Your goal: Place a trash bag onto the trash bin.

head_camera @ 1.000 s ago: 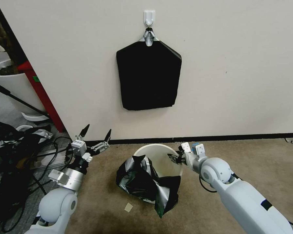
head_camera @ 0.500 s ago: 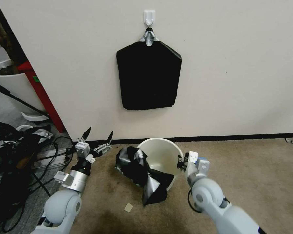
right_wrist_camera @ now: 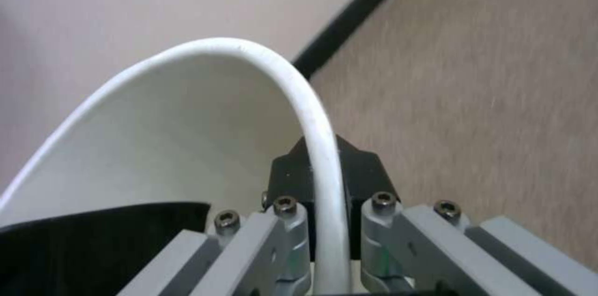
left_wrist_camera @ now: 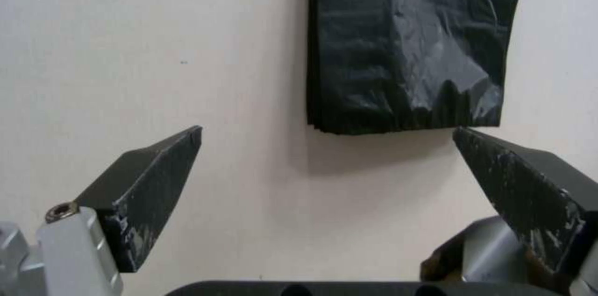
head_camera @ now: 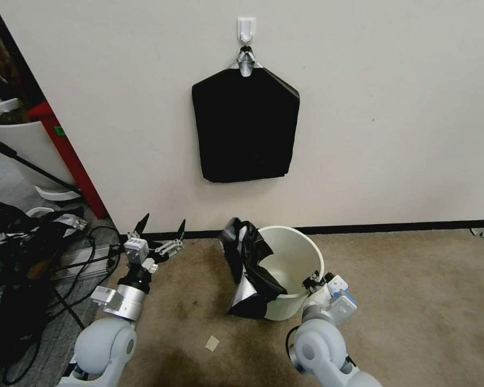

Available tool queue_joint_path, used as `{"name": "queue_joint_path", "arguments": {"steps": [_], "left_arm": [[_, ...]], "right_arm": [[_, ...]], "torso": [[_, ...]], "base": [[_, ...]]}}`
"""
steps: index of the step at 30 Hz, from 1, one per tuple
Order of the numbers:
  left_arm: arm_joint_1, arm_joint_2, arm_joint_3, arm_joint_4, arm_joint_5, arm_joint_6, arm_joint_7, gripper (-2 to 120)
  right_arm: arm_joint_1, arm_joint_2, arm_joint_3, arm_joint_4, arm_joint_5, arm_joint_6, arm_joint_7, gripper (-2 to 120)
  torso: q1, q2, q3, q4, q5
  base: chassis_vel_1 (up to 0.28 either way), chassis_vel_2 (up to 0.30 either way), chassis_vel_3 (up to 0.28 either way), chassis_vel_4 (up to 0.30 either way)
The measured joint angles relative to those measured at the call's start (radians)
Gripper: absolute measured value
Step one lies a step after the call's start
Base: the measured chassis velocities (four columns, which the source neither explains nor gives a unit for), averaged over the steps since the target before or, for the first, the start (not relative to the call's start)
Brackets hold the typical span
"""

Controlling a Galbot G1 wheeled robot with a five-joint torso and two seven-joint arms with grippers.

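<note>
The left gripper (head_camera: 160, 228) hangs above the carpet (head_camera: 414, 279) with its jaws spread wide and empty, tips toward the wall (head_camera: 387, 107); the black pack (left_wrist_camera: 411, 44) on the wall lies at 1 o'clock beyond them. The bag (head_camera: 247, 269) drapes over the bin's (head_camera: 298, 252) left rim. The right gripper (head_camera: 313, 280) is clamped on the bin's rim at 5 o'clock, one jaw inside the wall, one outside.
</note>
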Motion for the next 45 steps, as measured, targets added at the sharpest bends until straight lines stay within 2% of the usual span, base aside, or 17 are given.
{"name": "queue_joint_path", "arguments": {"steps": [4,7,11,14,16,17,19,20,23,25,27,32,35,37,40,43,45], "left_arm": [[0.004,0.001,-0.001,-0.002,0.001,0.0,0.0,100],[0.008,0.0,-0.002,-0.002,0.004,0.0,-0.001,100],[0.008,-0.002,0.0,-0.001,0.005,0.001,-0.003,100],[0.003,-0.004,0.004,0.006,0.006,0.003,-0.004,100],[0.001,-0.005,0.005,0.008,0.006,0.004,-0.004,100],[-0.001,-0.006,0.006,0.01,0.006,0.005,-0.004,100],[-0.013,-0.008,0.012,0.02,0.006,0.016,-0.014,100],[-0.013,-0.008,0.012,0.02,0.006,0.016,-0.014,100],[-0.041,-0.015,0.033,0.035,0.005,0.072,-0.087,100],[-0.047,-0.018,0.039,0.038,0.004,0.089,-0.11,100],[-0.058,-0.025,0.051,0.044,-0.004,0.122,-0.156,100],[-0.053,-0.027,0.053,0.045,-0.004,0.128,-0.163,100],[-0.054,-0.025,0.049,0.046,-0.004,0.129,-0.164,100],[-0.055,-0.025,0.048,0.047,-0.004,0.129,-0.164,100],[-0.063,-0.026,0.051,0.052,-0.004,0.13,-0.164,100],[-0.068,-0.027,0.061,0.06,-0.005,0.13,-0.163,100],[-0.087,-0.023,0.087,0.087,-0.027,0.129,-0.149,100]], "right_arm": [[-0.018,0.002,-0.009,0.015,-0.062,0.002,0.0,17],[-0.051,-0.01,-0.015,0.054,-0.161,0.002,-0.014,32],[-0.068,-0.023,-0.016,0.079,-0.199,-0.003,-0.024,41],[-0.082,-0.042,-0.016,0.129,-0.241,-0.005,-0.05,57],[-0.087,-0.049,-0.019,0.149,-0.248,-0.008,-0.069,60],[-0.094,-0.059,-0.026,0.171,-0.252,-0.013,-0.093,64],[-0.106,-0.101,-0.058,0.235,-0.252,-0.05,-0.218,76],[-0.106,-0.101,-0.058,0.235,-0.252,-0.05,-0.218,76],[-0.076,-0.165,-0.106,0.262,-0.224,-0.162,-0.44,90],[-0.06,-0.171,-0.114,0.258,-0.222,-0.187,-0.469,92],[0.007,-0.164,-0.137,0.213,-0.218,-0.258,-0.508,99],[0.102,-0.128,-0.15,0.14,-0.181,-0.315,-0.478,99],[0.157,-0.107,-0.151,0.109,-0.066,-0.387,-0.443,91],[0.165,-0.103,-0.151,0.107,-0.042,-0.404,-0.434,89],[0.205,-0.078,-0.153,0.079,0.048,-0.472,-0.383,75],[0.216,-0.067,-0.153,0.062,0.052,-0.478,-0.362,66],[0.22,-0.063,-0.148,0.049,0.053,-0.469,-0.348,55]], "torso": [[0.0,0.0,0.0,0.0,0.0],[0.0,0.0,0.0,-0.0001,0.0],[0.0,0.0,0.0,0.0,0.0],[0.0,0.0,0.0,0.0,0.0],[0.0,0.0,0.0,-0.0001,0.0],[0.0,0.0,0.0,0.0,-0.0001],[0.0,0.0,0.0,-0.0001,0.0],[0.0,0.0,0.0,-0.0001,0.0],[0.0,0.0,0.0,-0.0001,-0.0001],[0.0,0.0,0.0,-0.0001,-0.0001],[0.0,0.0,0.0,-0.0002,0.0],[0.0,0.0,0.0,0.0002,0.0],[0.0,0.0,0.0,0.0,0.0],[0.0,0.0,0.0,0.0,0.0],[0.0,0.0,0.0,0.0001,0.0],[0.0,0.0,0.0,0.0001,0.0],[0.0,0.0,0.0,0.0,0.0]], "base": [[0.0,0.0,0.0,0.0],[0.0,0.0,0.0,0.0],[0.0,0.0,0.0,0.0],[0.0,0.0,0.0,0.0],[0.0,0.0,0.0,0.0],[0.0,0.0,0.0,0.0],[0.0,0.0,0.0,0.0],[0.0,0.0,0.0,0.0],[0.0,0.0,0.0,0.0],[0.0,0.0,0.0,0.0],[0.0,0.0,0.0,0.0],[0.0,0.0,0.0,0.0],[0.0,0.0,0.0,0.0],[0.0,0.0,0.0,0.0],[0.0,0.0,0.0,0.0],[0.0,0.0,0.0,0.0],[0.0,0.0,0.0,0.0]]}}
